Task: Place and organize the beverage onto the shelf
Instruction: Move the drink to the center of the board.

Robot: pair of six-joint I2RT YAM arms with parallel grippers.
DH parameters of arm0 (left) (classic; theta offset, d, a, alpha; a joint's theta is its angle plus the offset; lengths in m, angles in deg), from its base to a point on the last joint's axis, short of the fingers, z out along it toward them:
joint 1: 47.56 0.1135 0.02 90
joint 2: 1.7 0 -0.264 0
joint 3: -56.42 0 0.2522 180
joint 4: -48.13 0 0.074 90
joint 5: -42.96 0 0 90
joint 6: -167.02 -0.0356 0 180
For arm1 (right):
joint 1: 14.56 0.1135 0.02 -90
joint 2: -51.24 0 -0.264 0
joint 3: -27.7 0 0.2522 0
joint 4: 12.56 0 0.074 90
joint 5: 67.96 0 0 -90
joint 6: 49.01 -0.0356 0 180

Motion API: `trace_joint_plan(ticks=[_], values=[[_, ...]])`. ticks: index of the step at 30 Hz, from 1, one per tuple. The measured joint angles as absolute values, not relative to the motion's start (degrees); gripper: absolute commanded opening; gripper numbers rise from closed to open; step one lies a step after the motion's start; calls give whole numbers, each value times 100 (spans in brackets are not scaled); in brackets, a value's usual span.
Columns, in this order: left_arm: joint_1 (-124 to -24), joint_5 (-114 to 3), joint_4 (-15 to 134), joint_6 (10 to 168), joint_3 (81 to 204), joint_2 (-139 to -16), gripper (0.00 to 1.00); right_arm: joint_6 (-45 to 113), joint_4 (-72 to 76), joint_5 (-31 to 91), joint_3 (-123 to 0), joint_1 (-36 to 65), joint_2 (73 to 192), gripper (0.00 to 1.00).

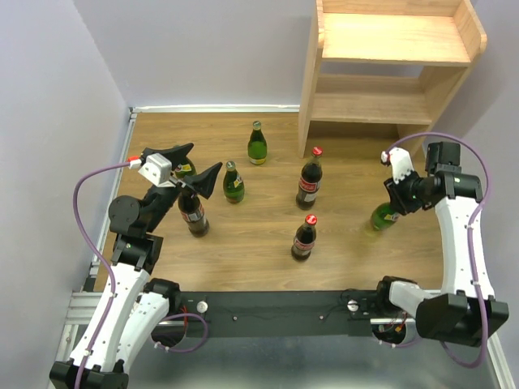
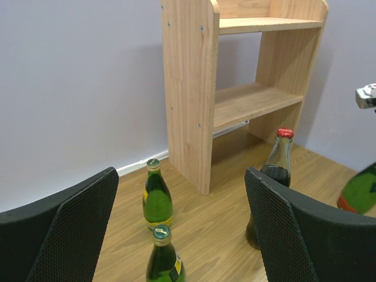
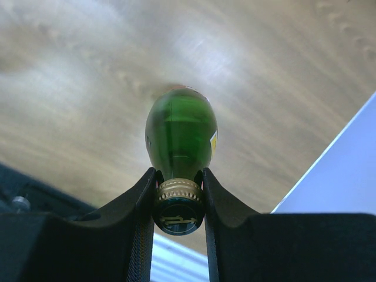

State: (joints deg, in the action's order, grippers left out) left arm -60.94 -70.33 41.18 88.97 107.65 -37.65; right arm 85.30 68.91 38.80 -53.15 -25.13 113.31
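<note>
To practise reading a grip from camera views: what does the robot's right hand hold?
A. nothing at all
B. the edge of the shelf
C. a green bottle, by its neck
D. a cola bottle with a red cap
C: in the right wrist view the right hand is closed on the gold-capped neck of a green bottle.

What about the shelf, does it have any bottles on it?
No, both wooden boards of the shelf look bare in the top view.
</note>
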Motion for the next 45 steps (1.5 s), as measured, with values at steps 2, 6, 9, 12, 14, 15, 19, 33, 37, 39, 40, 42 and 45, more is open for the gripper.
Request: trace_joint_plan(ticks=[2, 6, 9, 12, 14, 15, 19, 33, 37, 39, 40, 42, 45], values=[[-6094, -7030, 4118, 8890, 10765, -3765, 96, 8436, 6646, 3858, -5385, -2513, 11527, 1], [-6094, -7033, 4118, 8884, 10765, -3760, 96, 8290, 6331, 3807, -5556, -2513, 11969, 1], [-6094, -7033, 4118, 8884, 10765, -3754, 96, 8187, 6047, 3761, -5672, -2513, 12397, 1], [-6094, -7033, 4121, 8882, 10765, -3754, 96, 8095, 5815, 3746, -5862, -2513, 12837, 1], [-6094, -7030, 4121, 8882, 10765, -3754, 96, 8056, 5695, 3748, -6026, -2513, 13112, 1], [-6094, -7030, 4121, 8882, 10765, -3754, 96, 8041, 5640, 3746, -6117, -2513, 13248, 1], [-6094, -7033, 4118, 8882, 10765, -3754, 96, 7993, 5428, 3742, -6478, -2513, 13737, 1], [-6096, -7030, 4121, 8879, 10765, -3765, 96, 7816, 4803, 3716, -7101, -2513, 14587, 51], [-6107, -7030, 4121, 8877, 10765, -3771, 96, 7796, 4539, 3676, -7110, -2513, 14675, 81], [-6107, -7030, 4121, 8877, 10765, -3771, 96, 7724, 4368, 3633, -7108, -2513, 14751, 86], [-6107, -7030, 4121, 8877, 10765, -3771, 96, 7674, 4314, 3606, -7108, -2515, 14782, 87], [-6107, -7030, 4121, 8877, 10765, -3771, 96, 7649, 4211, 3584, -7101, -2518, 14821, 87], [-6110, -7030, 4121, 8877, 10765, -3771, 96, 7566, 4071, 3576, -7090, -2518, 14821, 88]])
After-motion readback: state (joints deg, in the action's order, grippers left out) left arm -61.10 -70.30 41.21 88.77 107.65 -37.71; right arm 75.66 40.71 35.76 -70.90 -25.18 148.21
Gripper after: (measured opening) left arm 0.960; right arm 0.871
